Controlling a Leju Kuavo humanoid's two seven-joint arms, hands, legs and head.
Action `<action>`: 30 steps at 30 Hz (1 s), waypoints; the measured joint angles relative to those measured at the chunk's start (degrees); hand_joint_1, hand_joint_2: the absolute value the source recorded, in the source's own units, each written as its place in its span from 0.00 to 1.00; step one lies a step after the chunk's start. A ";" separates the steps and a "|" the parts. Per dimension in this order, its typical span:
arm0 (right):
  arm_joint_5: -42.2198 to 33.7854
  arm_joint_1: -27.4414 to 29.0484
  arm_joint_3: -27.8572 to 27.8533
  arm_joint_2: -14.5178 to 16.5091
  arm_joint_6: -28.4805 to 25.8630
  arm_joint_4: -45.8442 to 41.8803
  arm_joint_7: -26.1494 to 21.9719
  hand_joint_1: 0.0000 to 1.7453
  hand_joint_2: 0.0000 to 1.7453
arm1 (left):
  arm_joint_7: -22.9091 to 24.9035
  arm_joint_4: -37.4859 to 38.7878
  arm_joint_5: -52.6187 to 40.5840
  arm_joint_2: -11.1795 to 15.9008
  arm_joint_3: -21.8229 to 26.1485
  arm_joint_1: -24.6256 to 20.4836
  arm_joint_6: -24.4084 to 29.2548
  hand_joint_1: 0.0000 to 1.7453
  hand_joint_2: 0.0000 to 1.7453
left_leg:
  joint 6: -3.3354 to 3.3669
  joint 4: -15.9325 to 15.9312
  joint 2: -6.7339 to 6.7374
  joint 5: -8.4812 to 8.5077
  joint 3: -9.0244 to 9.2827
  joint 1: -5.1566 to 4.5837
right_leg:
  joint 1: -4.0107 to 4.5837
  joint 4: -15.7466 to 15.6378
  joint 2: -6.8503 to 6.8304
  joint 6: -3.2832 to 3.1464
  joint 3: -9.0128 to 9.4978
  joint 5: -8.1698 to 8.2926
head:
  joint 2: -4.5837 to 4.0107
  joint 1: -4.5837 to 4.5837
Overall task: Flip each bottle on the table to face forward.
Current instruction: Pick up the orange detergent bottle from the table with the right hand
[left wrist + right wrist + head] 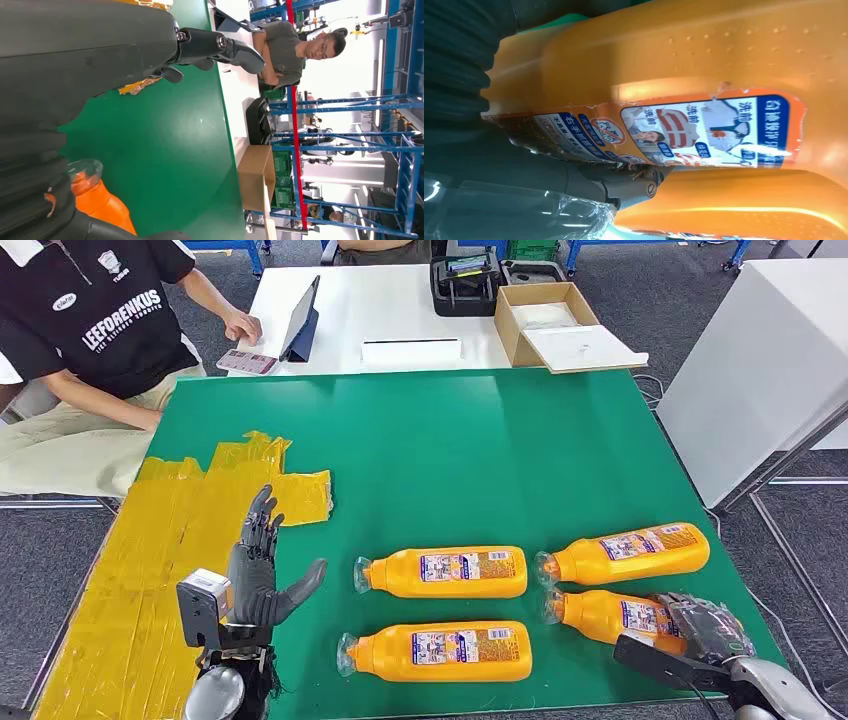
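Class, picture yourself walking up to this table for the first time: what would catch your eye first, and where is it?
Four orange bottles lie on their sides in two rows at the near right of the green table. The right hand rests on the near-right one. Crinkled yellow tape covers the table's left side, where the left hand hovers with spread fingers, holding nothing.

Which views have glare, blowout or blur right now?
Head view: sharp, even light. Left wrist view: background behind the seated person blown out white, left hand a dark mass. Right wrist view: bottle very close, soft glare streak above its label, plastic wrap on right hand glinting.
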 joint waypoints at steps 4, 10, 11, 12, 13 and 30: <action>-0.80 0.07 0.03 -0.33 0.73 -0.02 0.61 0.99 1.00 | 0.00 0.58 0.08 -0.08 -0.01 -0.52 -0.13 0.00 1.00 | 0.06 0.01 -0.02 0.00 0.02 0.00 | 0.00 0.00 -0.01 0.03 0.01 -0.03 | 0.00 0.00; -1.38 0.00 0.04 -0.52 1.69 -0.21 1.17 1.00 1.00 | 0.00 1.56 0.37 -0.25 -0.02 -1.45 -0.20 0.00 1.00 | 0.11 0.02 -0.02 -0.07 0.02 0.00 | 0.00 0.00 -0.03 0.07 0.05 -0.10 | 0.00 0.01; -1.35 -0.04 0.05 -0.51 1.74 -0.21 1.16 1.00 1.00 | 0.00 1.61 0.42 -0.28 -0.02 -1.54 -0.19 0.00 1.00 | 0.12 0.02 -0.02 -0.08 0.02 0.00 | 0.00 0.00 -0.03 0.08 0.05 -0.11 | 0.00 0.01; -1.31 -0.09 0.07 -0.50 1.76 -0.22 1.12 1.00 1.00 | 0.00 1.67 0.46 -0.31 -0.02 -1.60 -0.19 0.00 1.00 | 0.12 0.02 -0.02 -0.09 0.02 0.00 | 0.00 0.00 -0.03 0.10 0.06 -0.13 | 0.00 0.01; -1.20 -0.14 0.09 -0.49 1.72 -0.21 0.95 1.00 1.00 | 0.00 1.73 0.50 -0.32 -0.02 -1.64 -0.16 0.00 1.00 | 0.12 0.02 -0.02 -0.10 0.01 0.00 | 0.00 0.00 -0.03 0.11 0.06 -0.13 | 0.00 0.01; -5.85 -2.06 -3.55 8.87 -12.96 -5.34 -18.16 1.00 1.00 | 0.01 0.93 1.04 -0.35 0.87 -0.54 0.48 0.00 1.00 | -0.08 -0.01 -0.04 0.13 -0.36 0.04 | 0.00 0.05 -0.04 0.00 -0.27 -0.07 | 0.00 -0.02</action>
